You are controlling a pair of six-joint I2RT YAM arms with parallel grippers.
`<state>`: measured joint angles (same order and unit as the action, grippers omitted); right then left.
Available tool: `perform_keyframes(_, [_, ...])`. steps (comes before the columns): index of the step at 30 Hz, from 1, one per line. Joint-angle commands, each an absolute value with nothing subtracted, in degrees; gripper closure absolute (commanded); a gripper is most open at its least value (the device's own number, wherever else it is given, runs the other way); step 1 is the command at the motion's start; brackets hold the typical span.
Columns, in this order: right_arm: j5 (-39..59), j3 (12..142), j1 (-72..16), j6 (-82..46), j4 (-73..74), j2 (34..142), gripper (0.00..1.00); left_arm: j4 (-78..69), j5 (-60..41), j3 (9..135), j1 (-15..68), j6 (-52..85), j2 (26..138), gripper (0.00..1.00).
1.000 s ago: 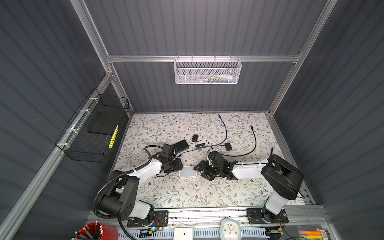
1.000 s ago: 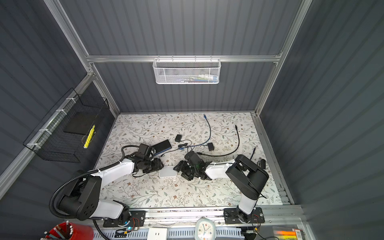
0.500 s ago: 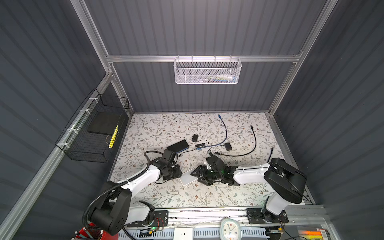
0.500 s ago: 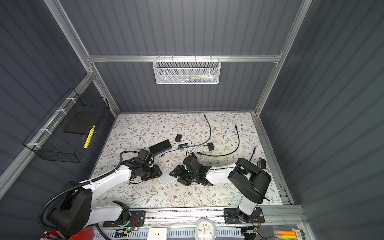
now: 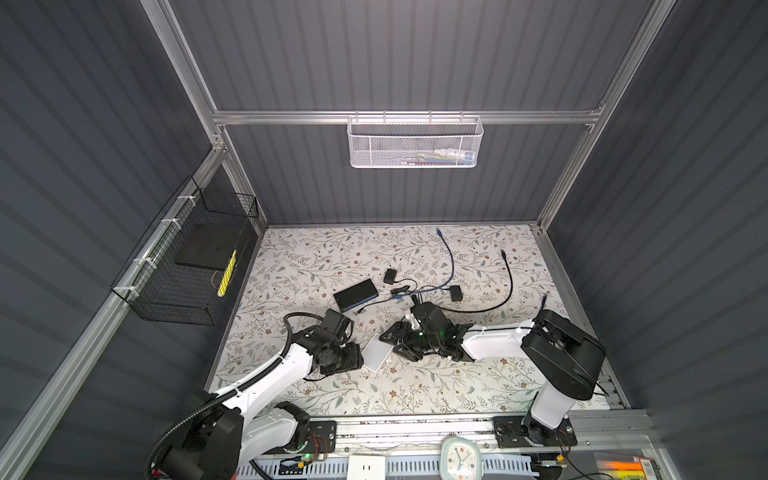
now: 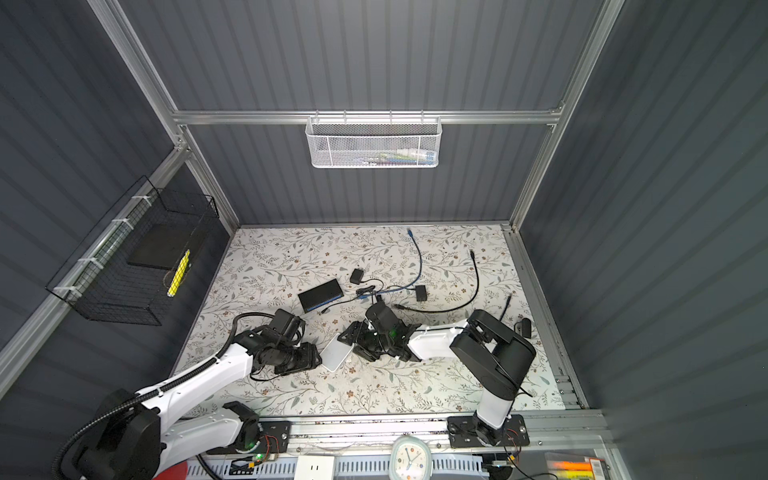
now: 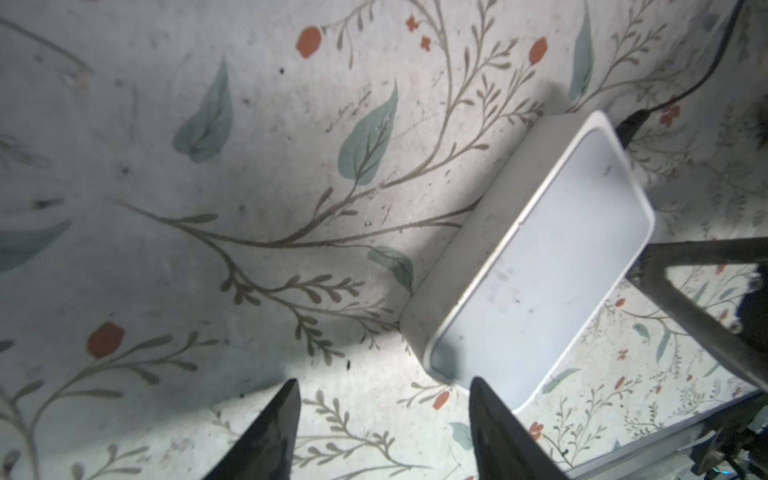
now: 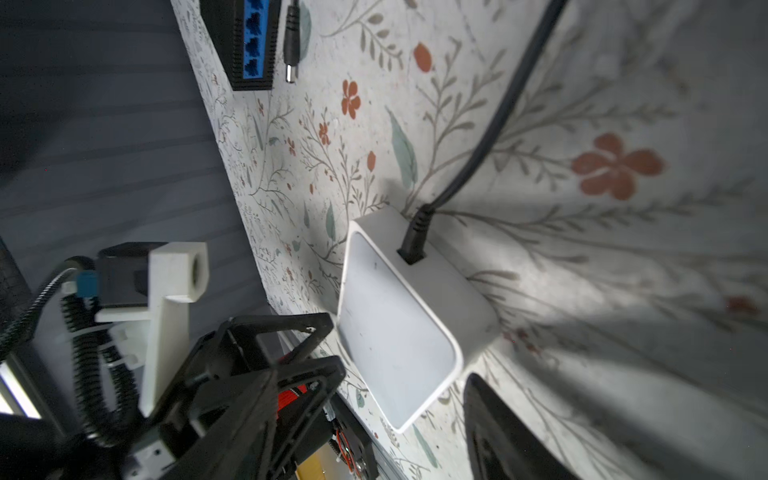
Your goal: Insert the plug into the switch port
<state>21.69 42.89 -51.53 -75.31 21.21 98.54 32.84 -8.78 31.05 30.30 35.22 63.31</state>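
Black fingers of the left claw stand apart at the lower middle of the left wrist view. It is released, with nothing between its jaws, and the white box lies just beside it, up and to the right. In both top views that box rests on the flowered table between the two claws. Its long axis slants from lower left to upper right, and the left claw is at the lower-left end. A black plug sits in the box's far short end, and its cable trails off to the upper right of the right wrist view. The plug looks seated, so I judge the insertion done or nearly so. Right of the box, the right claw is spread wide and grasps nothing that I can see, with one finger at the box's edge. The right arm is the nearer to the plug, so any final push would run along the box's long axis.
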Motion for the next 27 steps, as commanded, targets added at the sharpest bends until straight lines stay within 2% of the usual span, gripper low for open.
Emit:
perform_keyframes(1, [20.0, 42.1, -51.4, -71.4, 15.7, 95.9, 0.28, 35.3, -8.1, 34.1, 30.6, 34.8, 59.6, 0.30])
perform_keyframes(13, [15.3, 36.9, -48.7, -65.5, 8.0, 87.8, 0.28, 31.4, -6.2, 39.3, 36.6, 30.0, 67.2, 0.28])
perform_keyframes(21, [17.7, 37.5, -48.4, -64.8, 8.6, 89.1, 0.28, 29.8, -4.6, 41.4, 39.2, 28.2, 74.9, 0.29])
perform_keyframes(26, [18.6, 37.6, -48.4, -65.9, 11.8, 90.8, 0.28, 30.4, -2.7, 41.4, 41.7, 27.2, 75.8, 0.26])
perform_keyframes(27, [20.8, 37.7, -48.4, -66.0, 12.3, 91.3, 0.28, 30.9, -2.0, 41.5, 42.1, 26.8, 76.2, 0.22])
